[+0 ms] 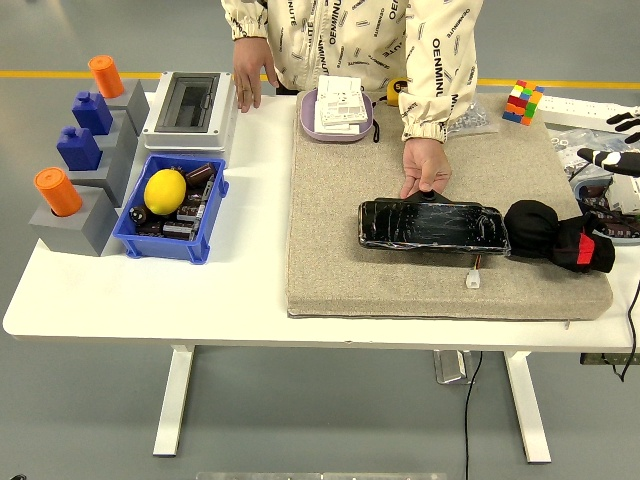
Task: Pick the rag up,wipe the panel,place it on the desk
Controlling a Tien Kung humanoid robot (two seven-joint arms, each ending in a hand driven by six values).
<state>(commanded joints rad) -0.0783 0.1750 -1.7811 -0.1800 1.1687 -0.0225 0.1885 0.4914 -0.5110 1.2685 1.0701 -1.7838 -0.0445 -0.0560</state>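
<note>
A white counter point(250, 300) carries a grey felt mat point(400, 270) over its right half, and on the mat lies the panel point(432, 226), a long black glossy slab set crosswise, with a small white connector point(472, 281) on a thin lead just in front of it. Touching the panel's right end is a dark bundle, black with a red edge point(585, 250); whether it is the rag or the right hand point(556, 236) wrapped around one cannot be told, so how far its fingers are open, or whether they have hold of anything, cannot be told either. No left arm shows. A person stands at the far side: one hand point(424, 166) presses on the panel's far edge, the other hand point(250, 82) rests on the counter beside a grey switch box point(190, 105) with a dark window. A blue bin point(170, 210) at the left holds a yellow lemon point(165, 190) on top of small dark packets. Left of the bin, a stepped grey block point(95, 190) carries two orange cylinders point(57, 190) and two blue bottles point(79, 148). A shallow purple tray point(305, 120) at the far edge of the mat holds white cards point(340, 103). A coloured cube point(523, 102) sits at the mat's far right corner.
</note>
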